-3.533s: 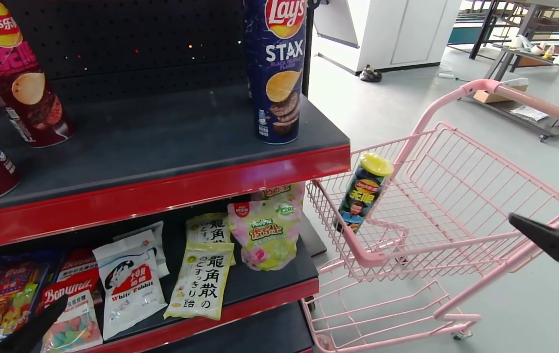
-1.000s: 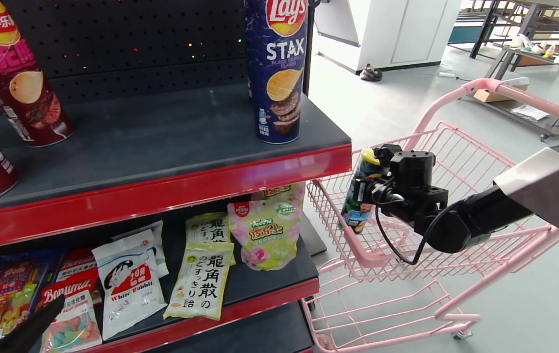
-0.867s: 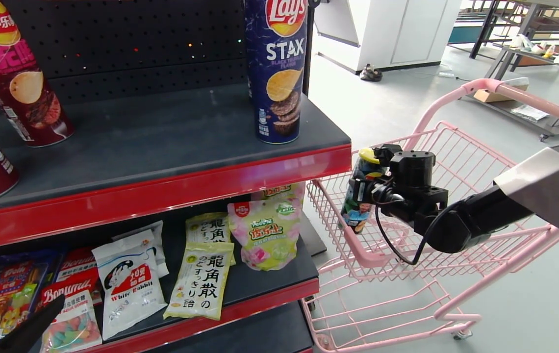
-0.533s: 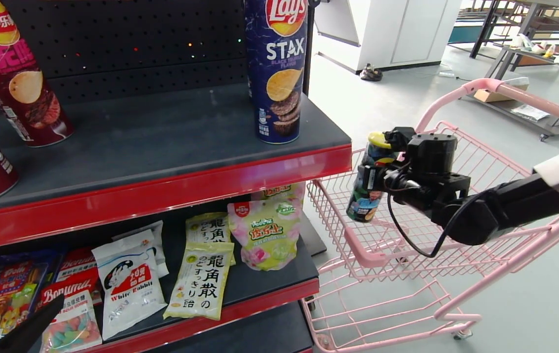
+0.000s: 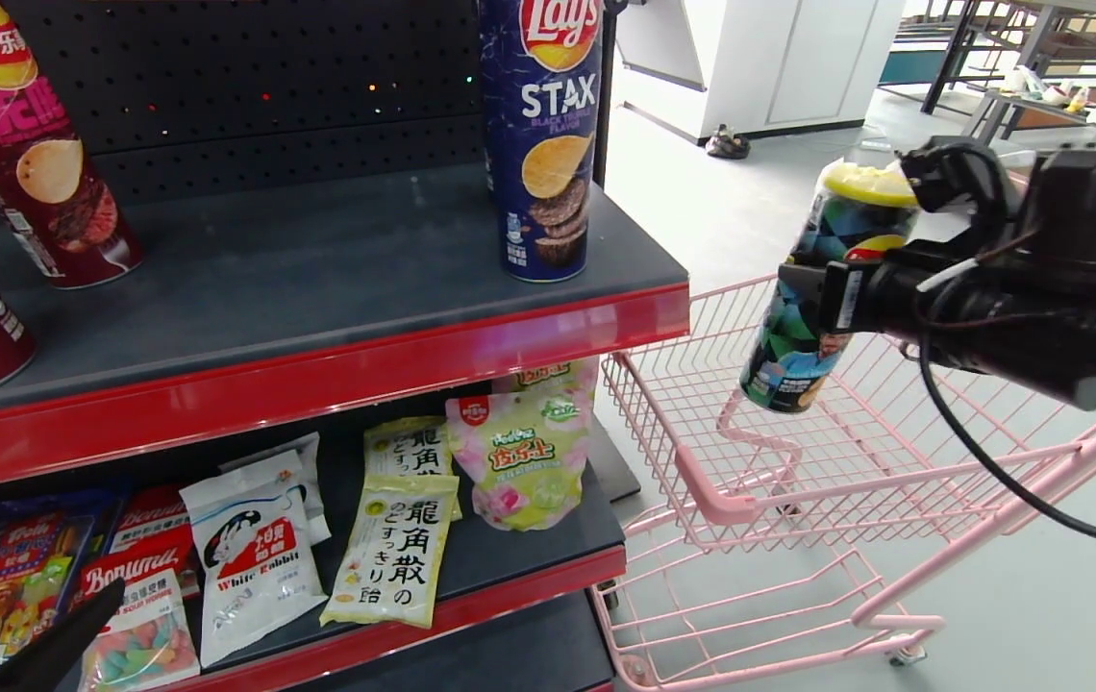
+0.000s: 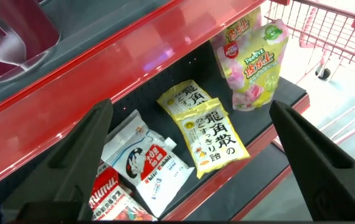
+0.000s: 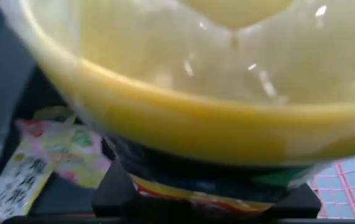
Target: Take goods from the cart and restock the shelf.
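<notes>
1. Where the right gripper (image 5: 870, 240) shows in the head view, its two black fingers (image 5: 803, 282) are pressed against a chip can (image 5: 788, 356). One finger sits just under the yellow lid (image 5: 865, 181) and the other lies across the printed body, so the can is pinched between them.
2. Chip can: tilted, with the lid uppermost and leaning toward the robot's right and the base lower and nearer the shelving. It hangs in the air over the basket of the pink cart (image 5: 702, 481), apart from wire and rim.
3. Right wrist view: the yellow lid lies close against the camera, with the dark can body below it.
4. Left gripper (image 6: 190, 106): fingers (image 6: 78, 168) spread wide with nothing between them, facing the lower shelf (image 5: 471, 591) and its packets.
5. Upper shelf (image 5: 317, 279): a dark deck with a red front edge, left of the held can and apart from it. A blue chip canister (image 5: 541, 144) stands upright at its right front corner and is the shelf item nearest the can. A maroon chip canister (image 5: 38, 154) stands upright at the far left.
6. Lower shelf: a pink-and-green pouch (image 5: 521, 461) stands at the right end. Two yellow packets (image 5: 394, 548) lie overlapping beside it, and a white candy bag (image 5: 255, 557) lies further left.
</notes>
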You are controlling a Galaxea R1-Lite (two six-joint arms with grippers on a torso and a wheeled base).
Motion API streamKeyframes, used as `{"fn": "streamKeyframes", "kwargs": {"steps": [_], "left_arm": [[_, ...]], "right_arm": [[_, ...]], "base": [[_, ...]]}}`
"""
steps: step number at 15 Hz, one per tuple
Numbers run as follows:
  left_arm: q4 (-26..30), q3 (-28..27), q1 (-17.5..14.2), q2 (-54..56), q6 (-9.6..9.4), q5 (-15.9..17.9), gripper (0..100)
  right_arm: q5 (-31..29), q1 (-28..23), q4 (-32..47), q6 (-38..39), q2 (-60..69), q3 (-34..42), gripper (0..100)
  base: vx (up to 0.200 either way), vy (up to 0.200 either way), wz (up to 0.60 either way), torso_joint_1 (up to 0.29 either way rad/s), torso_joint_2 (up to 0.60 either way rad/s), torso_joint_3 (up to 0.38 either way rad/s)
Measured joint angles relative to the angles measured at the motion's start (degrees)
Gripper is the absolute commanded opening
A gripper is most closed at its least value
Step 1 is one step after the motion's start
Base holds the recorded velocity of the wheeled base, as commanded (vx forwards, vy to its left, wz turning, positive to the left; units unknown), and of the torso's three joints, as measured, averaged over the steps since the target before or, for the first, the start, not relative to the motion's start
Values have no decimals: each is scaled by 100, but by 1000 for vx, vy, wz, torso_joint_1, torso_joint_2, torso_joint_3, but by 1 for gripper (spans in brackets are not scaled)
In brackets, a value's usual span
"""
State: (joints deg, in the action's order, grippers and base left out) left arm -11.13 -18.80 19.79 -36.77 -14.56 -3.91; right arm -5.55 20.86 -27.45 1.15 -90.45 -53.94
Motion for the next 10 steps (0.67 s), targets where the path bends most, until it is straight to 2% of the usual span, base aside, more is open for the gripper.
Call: {"fn": "streamKeyframes", "kwargs": {"steps": [3, 5, 7, 9, 10], "left_arm": [[0, -5, 0, 0, 0, 12, 100], [-2, -13, 0, 2, -20, -2, 100], [-2, -22, -5, 4, -219, -62, 100], [7, -30, -48, -9, -789, -345, 100], [2, -57, -66, -17, -840, -388, 100]], "right_arm": [[680, 439, 991, -41, 1240, 474, 0], [778, 778, 1161, -172, 1741, 841, 0], [781, 918, 1151, -427, 2014, 1235, 0], [775, 926, 1140, -464, 2138, 1363, 0], [778, 929, 1131, -478, 2171, 1357, 0]], "base": [[0, 0, 0, 0, 0, 0], [0, 0, 0, 0, 0, 0], [0, 0, 0, 0, 0, 0], [0, 0, 0, 0, 0, 0], [0, 0, 0, 0, 0, 0]]}}
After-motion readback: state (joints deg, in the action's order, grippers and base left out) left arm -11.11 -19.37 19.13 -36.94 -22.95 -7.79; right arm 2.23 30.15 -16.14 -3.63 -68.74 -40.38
